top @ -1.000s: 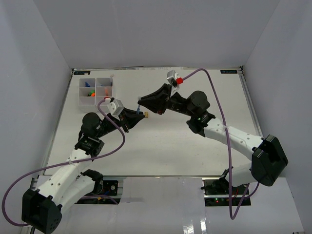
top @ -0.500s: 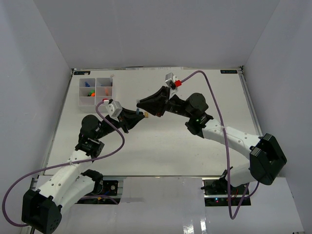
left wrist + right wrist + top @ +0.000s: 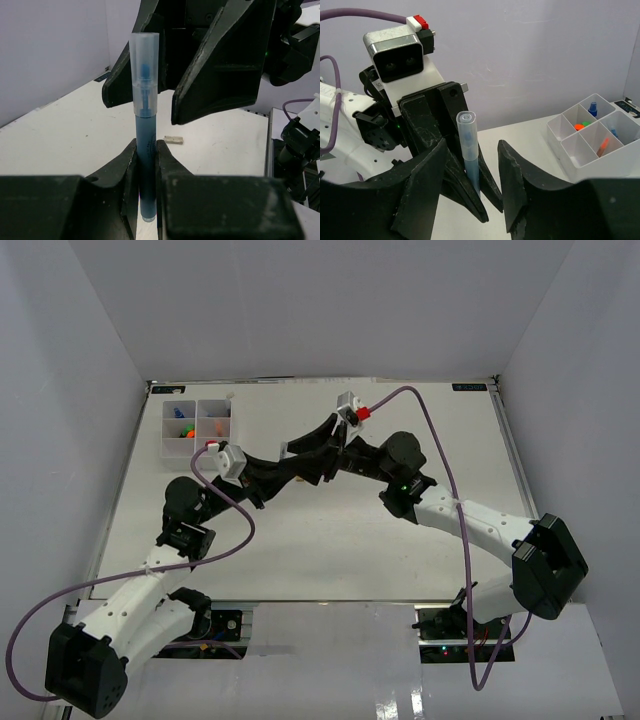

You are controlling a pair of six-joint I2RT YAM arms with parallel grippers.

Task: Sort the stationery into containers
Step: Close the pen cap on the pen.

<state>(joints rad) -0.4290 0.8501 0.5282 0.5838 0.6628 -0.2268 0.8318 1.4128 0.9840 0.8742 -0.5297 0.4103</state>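
Two grippers meet mid-table in top view: left gripper (image 3: 282, 464) and right gripper (image 3: 291, 451) tip to tip, well right of translucent white six-compartment plastic organiser tray (image 3: 196, 428) at far-left corner of white table (image 3: 330, 540).

Left wrist view: left jaws clamped tight on lower barrel of blue plastic pen with frosted clear cap (image 3: 145, 150), pen upright, clear of table. Right gripper's black fingers (image 3: 220, 70) flank cap, parted, gap either side.

Right wrist view: pen stands between spread fingers (image 3: 420, 190), not touching. Tray off right, colourful bits inside.
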